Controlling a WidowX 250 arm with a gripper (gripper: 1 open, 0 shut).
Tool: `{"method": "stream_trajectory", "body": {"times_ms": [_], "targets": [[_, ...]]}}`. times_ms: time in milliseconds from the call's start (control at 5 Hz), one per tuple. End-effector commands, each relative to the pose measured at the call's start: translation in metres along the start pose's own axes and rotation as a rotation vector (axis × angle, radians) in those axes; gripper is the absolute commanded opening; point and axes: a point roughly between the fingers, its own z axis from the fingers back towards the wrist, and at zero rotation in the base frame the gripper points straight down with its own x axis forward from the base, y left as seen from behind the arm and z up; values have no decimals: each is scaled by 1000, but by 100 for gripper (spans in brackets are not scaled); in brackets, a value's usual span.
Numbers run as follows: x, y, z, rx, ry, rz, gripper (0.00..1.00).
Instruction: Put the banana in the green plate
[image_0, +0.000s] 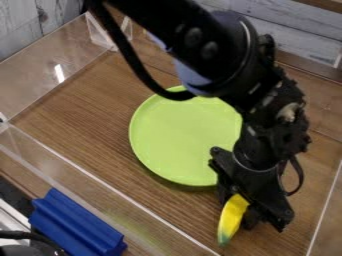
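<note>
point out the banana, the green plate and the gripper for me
banana (234, 218), camera view, on its yellow middle below the fingers
green plate (171, 135), camera view, on its bare flat centre
gripper (245, 200), camera view, between the fingertips, shut on the banana's upper end
</note>
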Motion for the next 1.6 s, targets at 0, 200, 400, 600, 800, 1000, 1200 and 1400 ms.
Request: {"method": "stream_trajectory", "body": {"times_ms": [0,200,400,600,800,1000,1200,1400], "targets": [[12,2,18,-4,-45,13,0],[12,4,23,-1,-28,21,0],[13,6,33,5,-11,36,0],[15,14,61,24,-14,80,0],[19,33,94,56,-27,133,0],[19,66,121,94,-43,160,0],[15,99,127,101,-65,129,0],[6,105,120,96,-74,122,0]]}}
